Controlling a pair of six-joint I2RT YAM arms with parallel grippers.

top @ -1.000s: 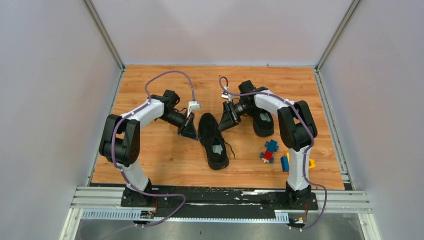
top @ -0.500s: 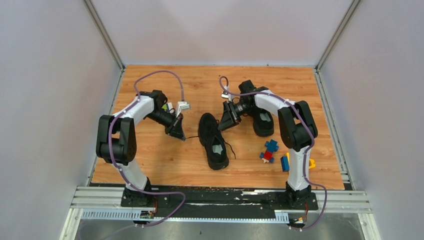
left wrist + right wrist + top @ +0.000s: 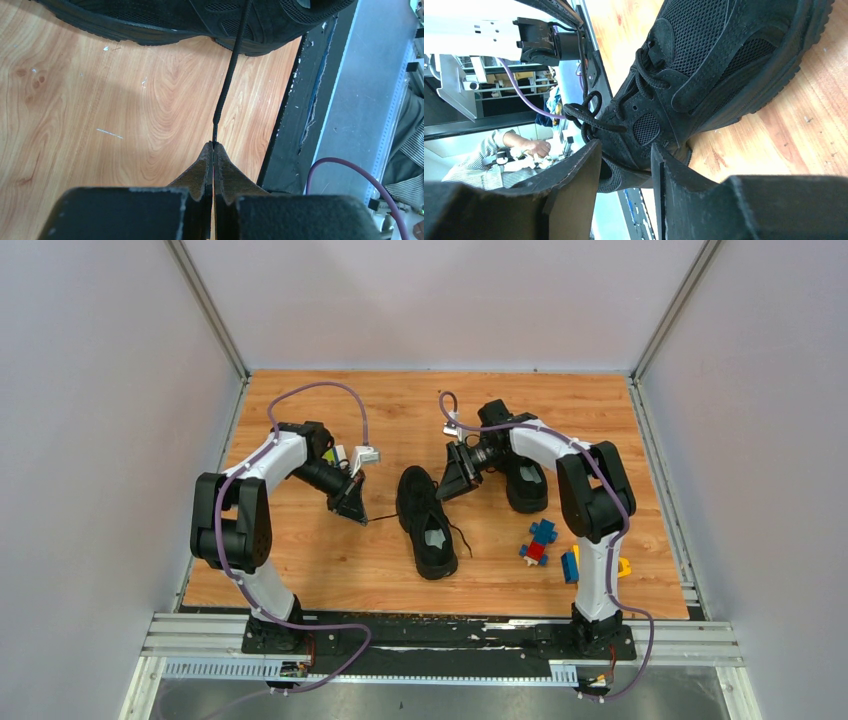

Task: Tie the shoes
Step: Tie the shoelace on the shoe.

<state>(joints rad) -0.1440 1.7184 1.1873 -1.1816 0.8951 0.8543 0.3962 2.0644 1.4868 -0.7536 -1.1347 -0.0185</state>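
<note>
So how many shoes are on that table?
2. One black sneaker lies in the middle of the table; the other sits farther right, partly under the right arm. None appear hidden.

No text, label, brand, number or sign can be read in any of the views.
</note>
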